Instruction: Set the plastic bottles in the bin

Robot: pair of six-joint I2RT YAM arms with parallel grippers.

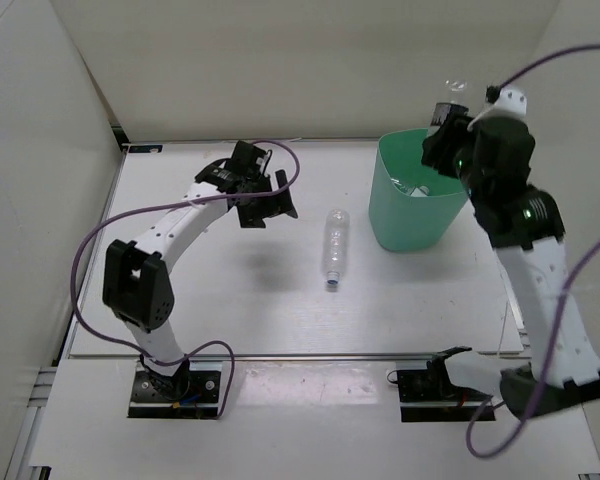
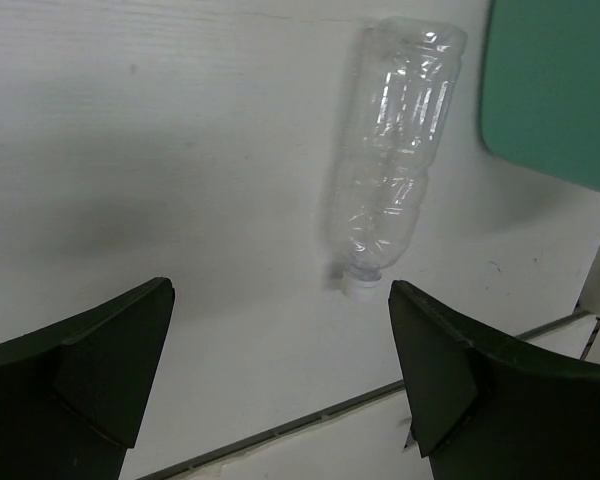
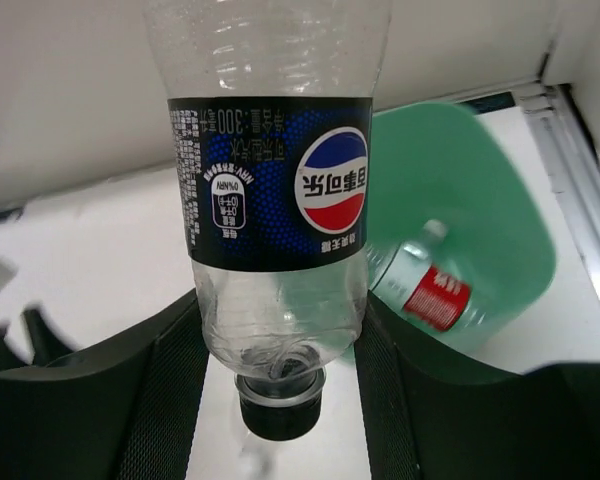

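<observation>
Clamping the dark-labelled bottle (image 3: 270,180) cap-inward, the right gripper (image 3: 280,310) has the bin (image 3: 500,200) just beyond its fingertips, with the red-labelled bottle (image 3: 430,290) inside. The left gripper (image 2: 280,288) is spread wide; the unlabelled bottle (image 2: 390,160) lies ahead, cap nearest.

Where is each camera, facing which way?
Top external: above, behind the robot, looking down at the table; left arm and right arm show.
Left wrist: on left arm, facing down past the open left tool at the unlabelled bottle.
Right wrist: on right arm, facing past the right tool, shut on the dark-labelled bottle, into the bin.
Top and left wrist share the unlabelled bottle.
</observation>
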